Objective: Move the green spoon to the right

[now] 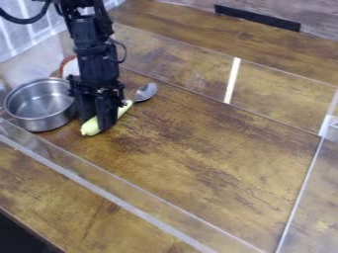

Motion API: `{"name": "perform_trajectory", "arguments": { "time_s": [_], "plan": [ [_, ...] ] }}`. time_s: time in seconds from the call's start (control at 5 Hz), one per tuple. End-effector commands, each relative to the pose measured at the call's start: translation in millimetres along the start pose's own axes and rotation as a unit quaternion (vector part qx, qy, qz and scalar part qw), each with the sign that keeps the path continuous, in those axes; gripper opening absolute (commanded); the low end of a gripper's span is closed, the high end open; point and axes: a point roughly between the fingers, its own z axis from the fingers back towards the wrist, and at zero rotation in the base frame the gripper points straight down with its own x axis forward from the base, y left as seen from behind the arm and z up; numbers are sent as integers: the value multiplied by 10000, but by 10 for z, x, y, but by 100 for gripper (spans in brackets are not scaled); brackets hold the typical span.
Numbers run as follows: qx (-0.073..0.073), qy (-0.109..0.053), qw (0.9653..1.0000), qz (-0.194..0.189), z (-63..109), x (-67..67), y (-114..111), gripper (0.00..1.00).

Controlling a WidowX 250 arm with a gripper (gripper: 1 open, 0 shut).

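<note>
Black robot gripper (99, 106) at left centre, fingers apparently pinching the yellow-green-handled, grey-bowled green spoon (113, 116) lying on the wooden table (199, 148), round steel pot (39, 103) just left

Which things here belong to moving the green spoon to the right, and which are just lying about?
Belongs to the job:
green spoon
tool, down over the spoon's handle

Just lying about:
steel pot
wooden table
</note>
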Motion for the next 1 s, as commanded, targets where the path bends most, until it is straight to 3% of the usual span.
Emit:
{"name": "perform_trajectory", "arguments": {
  "time_s": [0.0, 0.4, 0.8],
  "plan": [
    [63, -368, 9991, -203, 258, 5, 43, 0],
    [-73, -492, 9987, -104, 244, -2, 16, 0],
    [-161, -533, 9978, -358, 316, -11, 78, 0]
  ]
}}
